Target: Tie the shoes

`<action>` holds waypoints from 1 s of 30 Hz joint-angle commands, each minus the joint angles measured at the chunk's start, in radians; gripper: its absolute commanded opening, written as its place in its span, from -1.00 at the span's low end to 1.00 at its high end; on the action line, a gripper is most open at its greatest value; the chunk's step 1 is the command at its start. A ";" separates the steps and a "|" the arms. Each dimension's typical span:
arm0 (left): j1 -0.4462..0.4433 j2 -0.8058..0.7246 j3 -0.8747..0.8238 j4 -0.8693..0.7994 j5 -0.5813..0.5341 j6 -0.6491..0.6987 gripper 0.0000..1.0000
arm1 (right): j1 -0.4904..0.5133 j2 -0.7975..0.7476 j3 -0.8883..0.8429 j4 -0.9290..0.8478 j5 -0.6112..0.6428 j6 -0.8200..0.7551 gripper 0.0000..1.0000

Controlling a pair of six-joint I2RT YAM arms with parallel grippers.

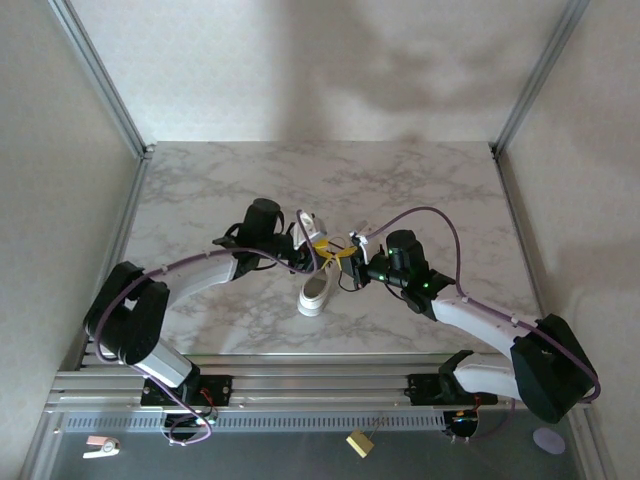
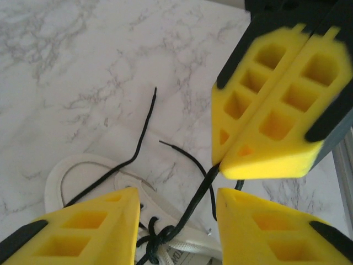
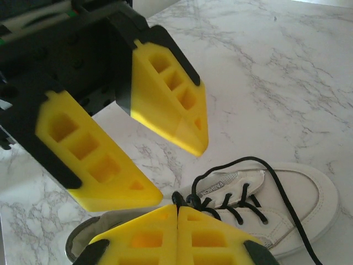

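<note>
A white shoe (image 3: 315, 187) lies on the marble bench (image 1: 200, 190), seen from above half hidden under both arms. The right pincer (image 2: 222, 164) is closed, pinching a black lace (image 2: 199, 190) that rises from the knot. The left pincer (image 3: 179, 172) stands open just beside it.

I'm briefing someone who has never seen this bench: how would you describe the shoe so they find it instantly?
On the marble table, near its middle, two robot arms meet at their yellow fingers. Just beneath them lies the shoe: small, white, low-cut. Its thin black laces set it apart from the arms' white shells.
</note>
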 commanded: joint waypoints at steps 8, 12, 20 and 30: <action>-0.021 0.059 0.068 -0.099 0.068 0.078 -0.32 | -0.006 -0.017 0.027 -0.017 -0.006 -0.010 -1.00; -0.026 0.083 0.093 -0.110 0.071 0.077 -0.49 | -0.006 -0.017 0.026 -0.013 -0.010 -0.006 -1.00; -0.040 0.091 0.102 -0.135 0.052 0.102 -1.00 | -0.004 -0.010 0.024 -0.053 0.032 -0.007 -1.00; -0.025 0.061 0.053 -0.031 -0.072 -0.004 -1.00 | 0.027 0.052 0.072 -0.226 0.195 -0.017 -0.72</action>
